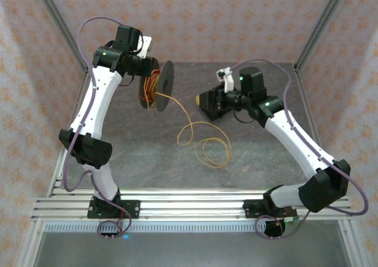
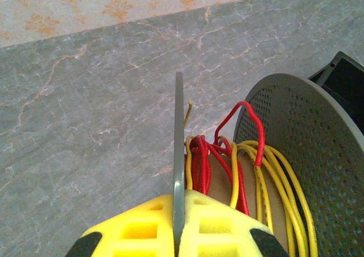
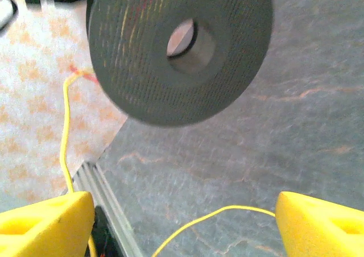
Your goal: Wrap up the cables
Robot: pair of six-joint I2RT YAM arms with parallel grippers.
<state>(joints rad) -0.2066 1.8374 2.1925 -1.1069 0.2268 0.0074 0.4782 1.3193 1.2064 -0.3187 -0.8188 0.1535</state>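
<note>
1. The left end effector (image 2: 179, 206) is clamped shut on one thin flange of a grey spool (image 1: 164, 87), which it holds on edge in the upper left of the top view.
2. Done so far: several turns of the cables (image 2: 267, 180), yellow and red, lie on the spool's hub between its two flanges.
3. Left to do: a long yellow tail runs from the spool to loose loops on the counter (image 1: 142, 155) at mid-frame. I judge the wrapping to be only partly finished.
4. The right end effector (image 3: 183, 208) stands wide open and holds nothing. The yellow cable passes low between its fingers, apparently untouched.
5. No brand, label or writing can be read anywhere.
</note>
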